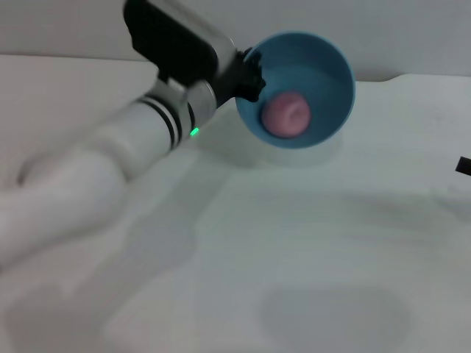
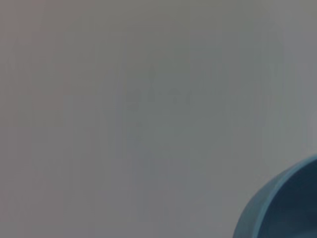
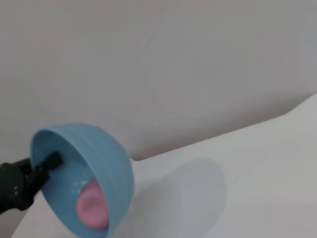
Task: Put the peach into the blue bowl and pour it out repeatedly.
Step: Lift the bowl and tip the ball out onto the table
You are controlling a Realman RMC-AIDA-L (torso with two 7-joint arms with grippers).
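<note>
Head view: the left gripper (image 1: 249, 73), black at the end of a white arm with 2 dark bands and a small green light, pinches the rim of the blue bowl (image 1: 324, 66) at its left edge and holds it lifted and tipped, mouth toward the camera, above the white table (image 1: 309, 243). The bowl is smooth, glossy, round and deep. The peach (image 1: 286, 115), a matte pink ball, sits inside against the lower wall. No writing or label can be read anywhere. A dark bit at the right edge may be the right gripper; its state cannot be told.

Left wrist view: only a curved slice of the blue bowl (image 2: 277, 208) against a plain grey wall.

Right wrist view: the bowl's (image 3: 106, 153) finely ridged outside shows, tilted, with the left gripper (image 3: 47, 162) clamped over its rim and the peach (image 3: 91, 206) low inside.
</note>
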